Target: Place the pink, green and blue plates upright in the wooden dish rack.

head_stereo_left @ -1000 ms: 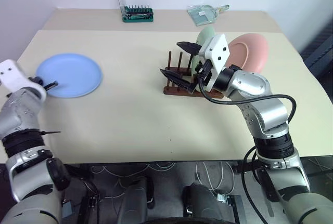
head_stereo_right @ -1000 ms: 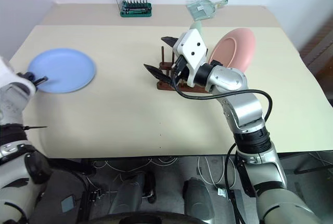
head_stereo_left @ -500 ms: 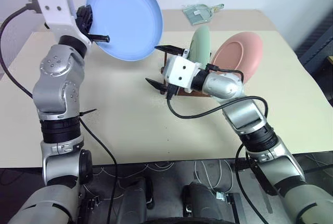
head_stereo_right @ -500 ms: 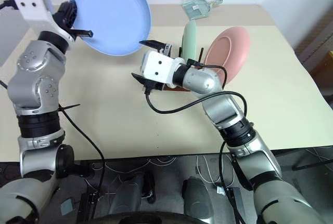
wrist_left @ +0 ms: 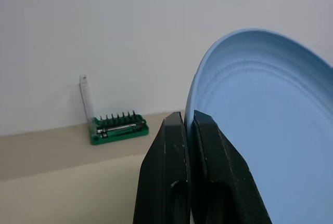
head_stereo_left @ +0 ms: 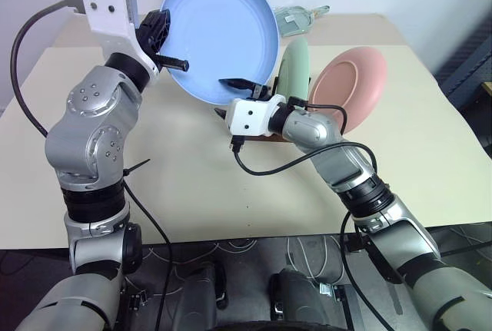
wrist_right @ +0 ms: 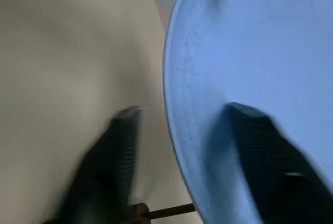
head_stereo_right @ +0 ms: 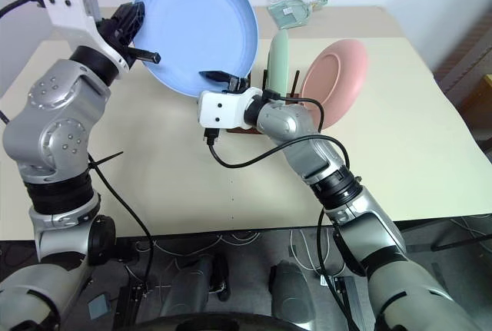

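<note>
Blue plate [head_stereo_left: 219, 31] up in the air, left gripper [head_stereo_left: 171, 39] clamped on its rim, right gripper [head_stereo_left: 234, 97] straddling its lower edge.
Left fingers [wrist_left: 174, 182] pinch the rim tight; plate is tilted, face toward the camera, above the bench [head_stereo_left: 192, 185] and just left of the rack [head_stereo_right: 254, 125]. Right fingers [wrist_right: 122, 146] sit one each side of the plate's lower edge, not clenched; can't tell if they touch it. Green plate [head_stereo_left: 292, 70] stands upright in the rack, pink plate [head_stereo_left: 350, 85] leans in beside it on the right. Green bit case [wrist_left: 118, 129] sits at the bench's far edge by the wall.
</note>
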Robot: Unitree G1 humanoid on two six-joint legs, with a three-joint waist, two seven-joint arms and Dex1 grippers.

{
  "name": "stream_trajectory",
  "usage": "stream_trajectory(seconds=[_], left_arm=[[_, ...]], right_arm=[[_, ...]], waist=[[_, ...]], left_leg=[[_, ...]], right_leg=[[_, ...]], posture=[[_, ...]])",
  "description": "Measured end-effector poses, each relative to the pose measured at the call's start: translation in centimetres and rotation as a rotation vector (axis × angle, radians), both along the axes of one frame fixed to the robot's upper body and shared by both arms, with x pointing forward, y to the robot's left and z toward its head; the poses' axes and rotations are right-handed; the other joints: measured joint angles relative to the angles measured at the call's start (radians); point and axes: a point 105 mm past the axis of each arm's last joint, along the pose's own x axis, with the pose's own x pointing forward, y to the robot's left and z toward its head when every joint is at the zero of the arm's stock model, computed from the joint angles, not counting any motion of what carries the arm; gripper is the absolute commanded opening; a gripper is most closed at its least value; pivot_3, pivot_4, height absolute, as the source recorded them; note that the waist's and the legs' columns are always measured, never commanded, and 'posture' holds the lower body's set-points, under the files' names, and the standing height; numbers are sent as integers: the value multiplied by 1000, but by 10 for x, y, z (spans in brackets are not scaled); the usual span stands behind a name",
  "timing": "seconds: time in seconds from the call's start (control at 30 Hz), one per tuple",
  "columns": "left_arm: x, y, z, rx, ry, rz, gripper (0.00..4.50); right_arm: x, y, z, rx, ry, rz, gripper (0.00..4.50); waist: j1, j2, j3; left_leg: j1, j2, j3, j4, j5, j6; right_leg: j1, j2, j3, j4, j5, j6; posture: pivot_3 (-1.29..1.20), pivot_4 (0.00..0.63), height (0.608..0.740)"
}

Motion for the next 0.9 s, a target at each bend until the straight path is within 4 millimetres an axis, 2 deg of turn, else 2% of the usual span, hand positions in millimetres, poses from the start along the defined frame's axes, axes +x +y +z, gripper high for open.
stream_trajectory(seconds=[0.07,0.3,0.4,0.5,0.57,0.6,0.63,0.73,0.9], left_arm=[[0,4,-1,2,5,13,0],[1,9,-3,-76,28,-8,0],[1,9,-3,-149,36,-42,1042],[-1,9,2,-216,19,-84,2599],[-3,15,14,-305,-27,-99,3604],[-5,22,22,-352,-59,-93,4181],[-6,32,31,-402,-96,-74,4478],[-9,67,43,-512,-169,12,4478],[-13,133,28,-418,-179,222,4478]], right_arm=[[0,0,0,-11,-13,2,74],[-2,2,0,-36,-46,10,28],[-3,3,0,-41,-56,12,0],[-2,2,-1,-43,-49,4,0],[-2,2,-2,-45,-48,5,0],[-2,2,-3,-43,-47,7,0],[-3,3,-3,-42,-45,10,0],[-4,4,-6,-37,-36,20,0],[-10,13,5,89,17,69,0]], waist=[[-1,0,0],[0,0,0],[0,0,0],[0,0,0],[-1,0,0],[-1,0,0],[-2,0,0],[-5,0,0],[-5,0,0]], left_leg=[[0,0,0,0,0,0],[0,0,0,0,0,0],[0,0,0,0,0,0],[0,0,-1,0,0,0],[0,0,-1,0,0,0],[0,0,-1,0,0,0],[1,0,-1,0,0,0],[1,0,-1,0,0,0],[1,0,-1,0,1,-1]], right_leg=[[0,0,0,0,0,0],[0,0,0,0,0,0],[0,0,0,0,0,0],[1,0,0,0,0,0],[1,0,0,0,0,0],[1,0,0,0,0,0],[1,0,0,0,0,0],[1,0,0,0,0,0],[1,1,0,0,0,0]], posture=[[0,150,732],[0,150,732],[0,150,732],[0,150,732],[0,150,732],[0,150,732],[0,150,732],[0,150,732],[0,150,732]])
